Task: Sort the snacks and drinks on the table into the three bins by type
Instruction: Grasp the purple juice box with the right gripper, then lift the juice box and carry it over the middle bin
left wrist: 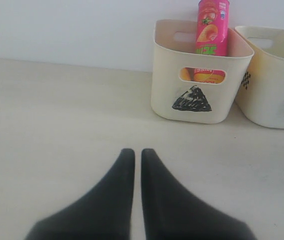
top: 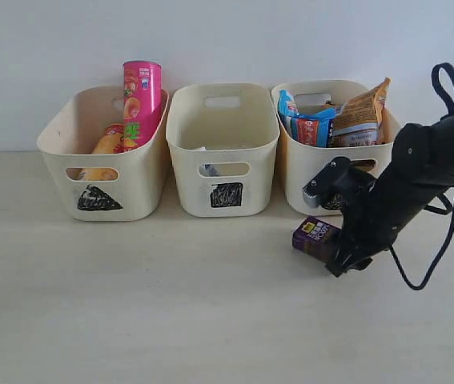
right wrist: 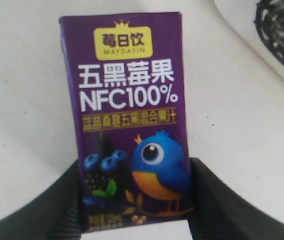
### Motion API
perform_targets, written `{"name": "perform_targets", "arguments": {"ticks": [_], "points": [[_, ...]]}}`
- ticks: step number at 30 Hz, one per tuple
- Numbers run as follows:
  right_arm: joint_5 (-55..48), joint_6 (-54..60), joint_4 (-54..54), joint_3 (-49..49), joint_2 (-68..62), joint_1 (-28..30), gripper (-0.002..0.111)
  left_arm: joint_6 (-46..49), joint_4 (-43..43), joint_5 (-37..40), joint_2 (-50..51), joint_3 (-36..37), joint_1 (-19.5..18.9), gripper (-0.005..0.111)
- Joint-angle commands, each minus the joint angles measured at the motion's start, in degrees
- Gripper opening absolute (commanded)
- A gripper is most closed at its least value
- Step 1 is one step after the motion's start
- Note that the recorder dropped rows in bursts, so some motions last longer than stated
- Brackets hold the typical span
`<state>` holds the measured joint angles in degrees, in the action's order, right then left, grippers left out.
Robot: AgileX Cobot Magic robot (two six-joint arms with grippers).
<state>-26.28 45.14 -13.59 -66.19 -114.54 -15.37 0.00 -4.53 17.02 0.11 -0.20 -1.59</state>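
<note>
- Three cream bins (top: 194,172) stand in a row at the far side of the tabletop (top: 130,304).
- One dark purple carton (right wrist: 131,125) lies flat just near of the right bin (top: 295,172), with the right jaws closed against both its sides.
- Empty, the left jaws are pressed together.

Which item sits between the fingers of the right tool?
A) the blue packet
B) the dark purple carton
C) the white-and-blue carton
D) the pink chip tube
B: in the right wrist view the dark purple carton lies on the table with the right tool set against both its sides.
</note>
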Motion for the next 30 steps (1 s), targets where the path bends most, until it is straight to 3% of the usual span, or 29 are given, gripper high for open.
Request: {"name": "perform_targets", "arguments": {"ticks": [1, 12, 19, 25, 30], "points": [[-6.03, 0.34, -0.65, -0.2, 2.51, -0.19, 0.0, 0.0, -0.65, -0.52, -0.11, 0.2, -0.14, 0.004], [-20.39, -1.3, -13.46, -0.2, 19.45, -0.58, 0.0, 0.0, -0.65, -0.52, -0.11, 0.2, -0.14, 0.004], [-17.46, -12.09, -16.12, -0.75, 26.55, -0.58, 0.0, 0.0, -0.65, -0.52, -0.11, 0.2, -0.14, 0.004], [-19.09, -20.84, -15.45, -12.98, 23.04, -0.7, 0.0, 0.0, -0.65, -0.52, -0.11, 0.2, -0.14, 0.004], [-20.42, -29.2, -5.75, -25.76, 15.74, -6.09, 0.0, 0.0, -0.65, -0.52, -0.11, 0.2, -0.14, 0.004]]}}
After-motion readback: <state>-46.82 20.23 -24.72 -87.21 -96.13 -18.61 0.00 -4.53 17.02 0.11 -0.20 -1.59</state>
